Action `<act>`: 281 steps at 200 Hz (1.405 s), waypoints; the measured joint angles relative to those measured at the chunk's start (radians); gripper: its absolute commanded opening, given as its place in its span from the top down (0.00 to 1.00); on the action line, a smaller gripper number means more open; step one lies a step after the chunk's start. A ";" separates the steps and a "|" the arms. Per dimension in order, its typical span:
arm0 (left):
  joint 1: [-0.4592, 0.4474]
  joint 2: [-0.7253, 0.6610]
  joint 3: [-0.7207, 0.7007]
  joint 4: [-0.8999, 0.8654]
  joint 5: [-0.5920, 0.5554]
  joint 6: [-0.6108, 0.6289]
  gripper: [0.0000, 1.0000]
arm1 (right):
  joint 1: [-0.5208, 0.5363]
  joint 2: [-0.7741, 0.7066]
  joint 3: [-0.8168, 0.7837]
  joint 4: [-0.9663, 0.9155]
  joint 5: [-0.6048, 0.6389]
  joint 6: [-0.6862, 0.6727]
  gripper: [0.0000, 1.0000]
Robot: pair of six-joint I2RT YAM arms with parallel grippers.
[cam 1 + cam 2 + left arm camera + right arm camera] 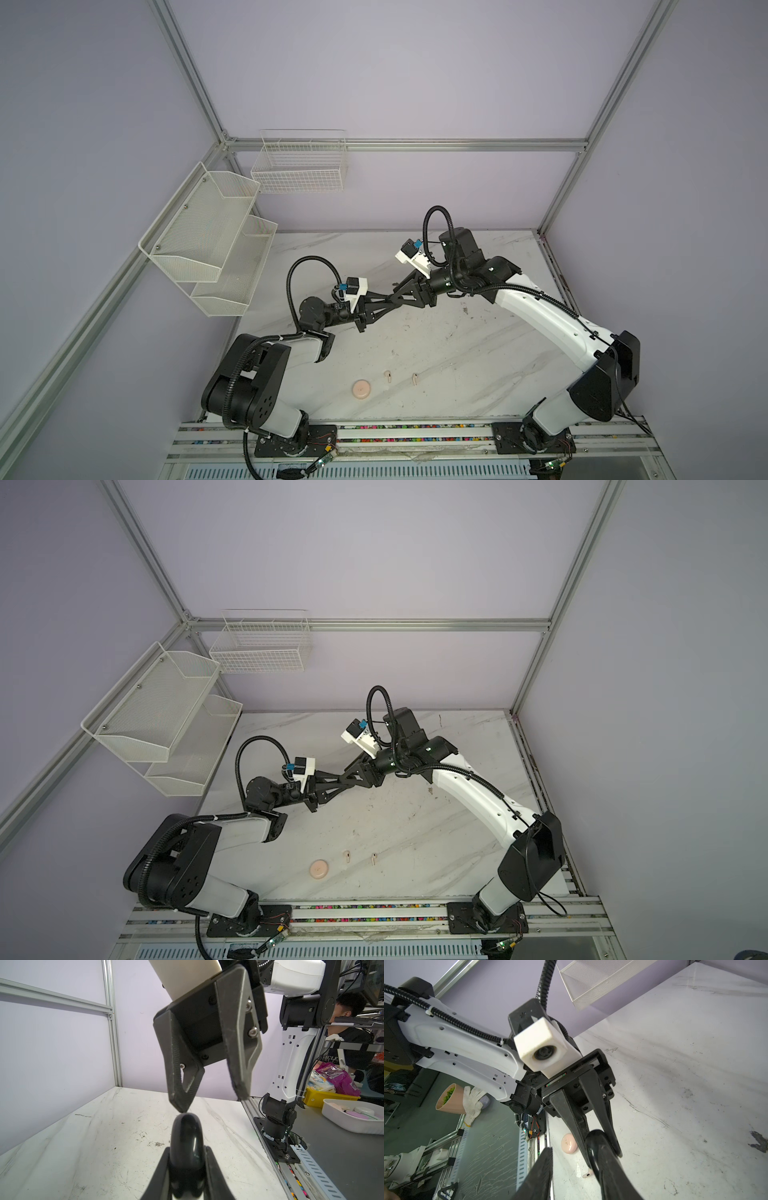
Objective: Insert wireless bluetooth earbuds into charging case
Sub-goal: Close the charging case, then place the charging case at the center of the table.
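left claw (187, 1150): squeezing the black case (187, 1130), held up over the middle of the counter (457, 365) | right claw (212, 1103): fingers apart, holding nothing, one tip right at the case's top | left bud (388, 375) and right bud (414, 377): both cream, lying side by side close to the near edge, right of the pink case (362, 389)

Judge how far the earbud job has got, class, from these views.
Done: nothing seen seated. In hand: left gripper clamps the black case in mid-air; the open right gripper has one fingertip at its free end. Remaining: two cream earbuds lie on the table beside the pink case; black earbuds aren't visible.
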 measured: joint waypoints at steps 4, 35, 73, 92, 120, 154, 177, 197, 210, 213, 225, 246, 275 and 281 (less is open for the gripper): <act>0.000 0.000 0.000 -0.002 0.000 0.000 1.00 | 0.000 -0.002 -0.004 0.002 -0.001 0.002 0.60; 0.000 0.000 0.000 -0.005 -0.011 -0.016 1.00 | -0.024 -0.056 -0.076 0.052 0.013 0.021 0.47; 0.009 0.024 0.000 0.003 -0.036 -0.065 1.00 | -0.075 -0.252 -0.380 0.297 0.072 0.098 0.42; 0.016 0.074 0.000 0.002 -0.047 -0.089 1.00 | -0.077 -0.296 -0.517 0.481 0.100 0.165 0.42; 0.019 0.166 0.000 0.006 -0.071 -0.140 1.00 | -0.079 -0.251 -0.642 0.695 0.146 0.274 0.42; 0.036 0.346 0.005 0.003 -0.084 -0.226 1.00 | -0.085 -0.194 -0.677 0.828 0.221 0.329 0.42; 0.047 0.446 0.049 -0.030 -0.096 -0.257 1.00 | -0.090 -0.194 -0.695 0.891 0.312 0.345 0.42; 0.050 0.486 0.124 -0.130 -0.110 -0.249 1.00 | -0.101 -0.194 -0.711 0.927 0.386 0.351 0.42; 0.050 0.489 0.176 -0.230 -0.121 -0.227 1.00 | -0.106 -0.194 -0.720 0.941 0.421 0.355 0.42; 0.050 0.489 0.188 -0.251 -0.121 -0.223 1.00 | -0.107 -0.194 -0.721 0.945 0.426 0.356 0.42; 0.051 0.489 0.229 -0.330 -0.131 -0.199 1.00 | -0.110 -0.185 -0.724 0.967 0.445 0.362 0.42; 0.053 0.489 0.268 -0.435 -0.142 -0.173 1.00 | -0.111 -0.144 -0.724 1.009 0.459 0.372 0.42; 0.053 0.514 0.320 -0.578 -0.160 -0.151 1.00 | -0.111 -0.092 -0.726 1.027 0.465 0.378 0.42; 0.053 0.521 0.331 -0.610 -0.166 -0.144 1.00 | -0.111 -0.089 -0.726 1.028 0.466 0.378 0.42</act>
